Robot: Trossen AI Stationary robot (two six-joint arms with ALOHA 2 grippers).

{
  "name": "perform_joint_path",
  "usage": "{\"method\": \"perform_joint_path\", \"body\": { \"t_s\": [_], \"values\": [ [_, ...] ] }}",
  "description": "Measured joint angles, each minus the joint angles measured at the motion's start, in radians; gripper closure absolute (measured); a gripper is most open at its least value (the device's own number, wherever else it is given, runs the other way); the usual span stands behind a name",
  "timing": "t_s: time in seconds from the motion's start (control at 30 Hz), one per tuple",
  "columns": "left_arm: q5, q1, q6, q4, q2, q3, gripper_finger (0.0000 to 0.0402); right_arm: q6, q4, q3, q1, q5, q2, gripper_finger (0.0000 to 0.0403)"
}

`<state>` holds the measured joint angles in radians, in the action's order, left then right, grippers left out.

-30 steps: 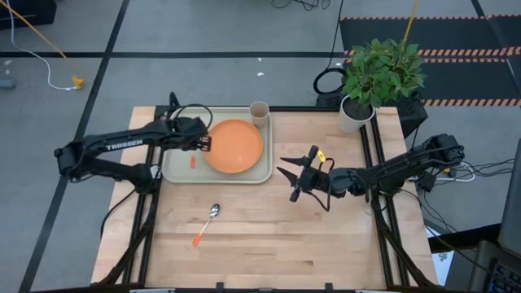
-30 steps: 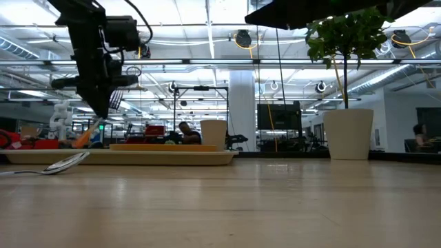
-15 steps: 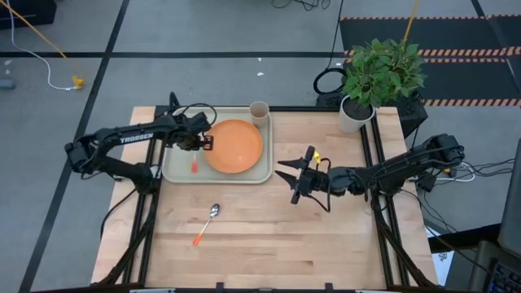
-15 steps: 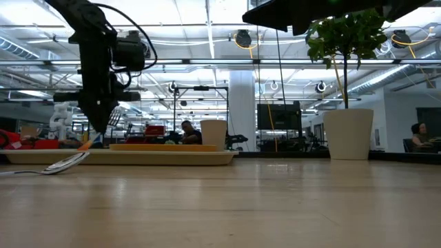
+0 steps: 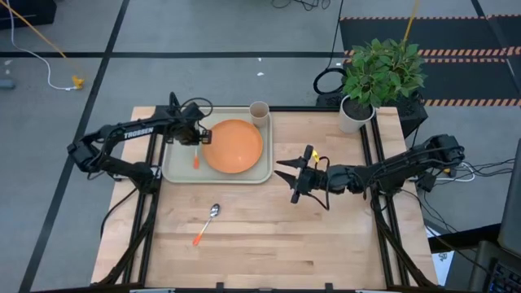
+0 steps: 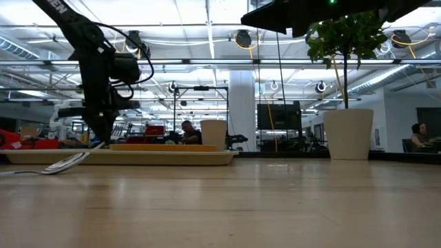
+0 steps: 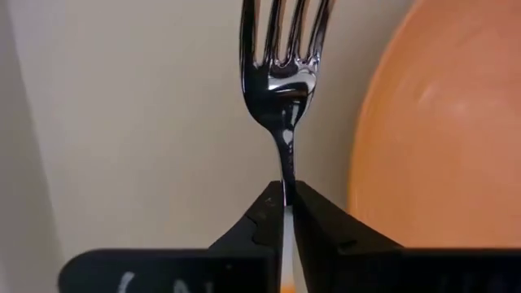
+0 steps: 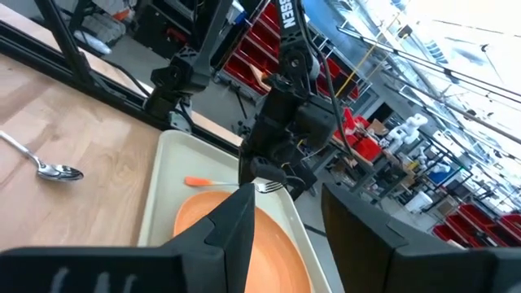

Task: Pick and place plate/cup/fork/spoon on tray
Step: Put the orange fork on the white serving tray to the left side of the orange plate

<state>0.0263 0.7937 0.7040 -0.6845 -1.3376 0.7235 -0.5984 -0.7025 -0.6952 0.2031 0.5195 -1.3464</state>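
left gripper: jaws clenched on fork neck, over tray at plate's 9 o'clock | risk: tines land on plate rim, fork tips | right gripper: jaws spread, hovering | spoon on desk

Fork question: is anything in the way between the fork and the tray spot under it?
Nothing visible is. The left gripper pinches the fork over a bare strip of the tray, beside the plate. The cup stands at the tray's far corner, away from it.
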Motion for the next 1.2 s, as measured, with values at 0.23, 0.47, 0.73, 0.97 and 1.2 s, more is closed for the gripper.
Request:
{"method": "perform_joint_path", "body": {
  "t_s": [0.23, 0.47, 0.73, 0.97, 1.2],
  "values": [
    [0.06, 0.003, -0.011, 0.043, 0.0, -0.015, 0.0373, 0.003, 0.001, 0.0, 0.0, 0.0, 0.0, 0.0268],
    [0.057, 0.0, 0.001, 0.168, 0.0, -0.087, 0.0372, 0.011, 0.017, 0.0, 0.0, 0.001, 0.0, 0.0268],
    [0.055, -0.002, 0.022, 0.255, 0.0, -0.152, 0.0371, 0.012, 0.028, 0.0, 0.0, 0.002, 0.0, 0.0268],
    [0.087, -0.023, 0.06, 0.328, 0.0, -0.175, 0.0371, 0.012, 0.027, 0.0, 0.0, 0.002, 0.0, 0.0268],
    [0.107, -0.025, 0.105, 0.343, 0.001, -0.199, 0.0371, 0.012, 0.027, 0.0, 0.0, 0.002, 0.0, 0.0268]
  ]
}}
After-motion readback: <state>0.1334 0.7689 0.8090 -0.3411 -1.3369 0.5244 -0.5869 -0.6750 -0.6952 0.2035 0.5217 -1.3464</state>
